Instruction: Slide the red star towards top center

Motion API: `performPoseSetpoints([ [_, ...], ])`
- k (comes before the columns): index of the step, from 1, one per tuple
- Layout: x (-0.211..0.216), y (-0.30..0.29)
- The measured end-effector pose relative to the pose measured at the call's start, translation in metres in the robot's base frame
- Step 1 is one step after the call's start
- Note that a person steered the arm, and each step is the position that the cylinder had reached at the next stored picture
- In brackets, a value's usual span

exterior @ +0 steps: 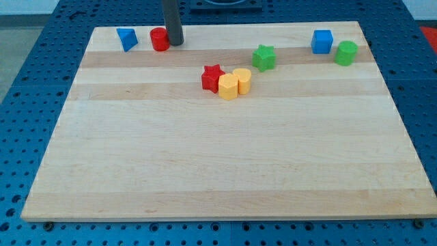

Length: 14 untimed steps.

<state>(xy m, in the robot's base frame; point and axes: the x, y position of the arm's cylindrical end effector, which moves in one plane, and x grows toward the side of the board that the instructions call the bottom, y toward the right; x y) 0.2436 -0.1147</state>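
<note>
Nearest the view's bottom among the blocks sits a yellow hexagonal block, with a second yellow rounded block touching it on the view's right. Touching the hexagonal one on the view's left is the red star-shaped block, a little above the middle of the pale wooden board and slightly left of its centre line. Further up and to the right stands a green star-shaped block. Near the top right corner a blue cube and a green cylindrical block stand close together. At the top left, a blue wedge-like block stands near a red cylinder. My tip rests just right of that red cylinder, seemingly touching it, well apart from the red star; the rod has no jaws to report.
</note>
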Motion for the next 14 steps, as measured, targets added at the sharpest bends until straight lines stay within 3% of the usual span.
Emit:
performPoseSetpoints([
  [3, 0.000, -0.020],
  [5, 0.030, 0.107],
  [7, 0.094, 0.119],
  [10, 0.161, 0.084],
  [14, 0.158, 0.023],
])
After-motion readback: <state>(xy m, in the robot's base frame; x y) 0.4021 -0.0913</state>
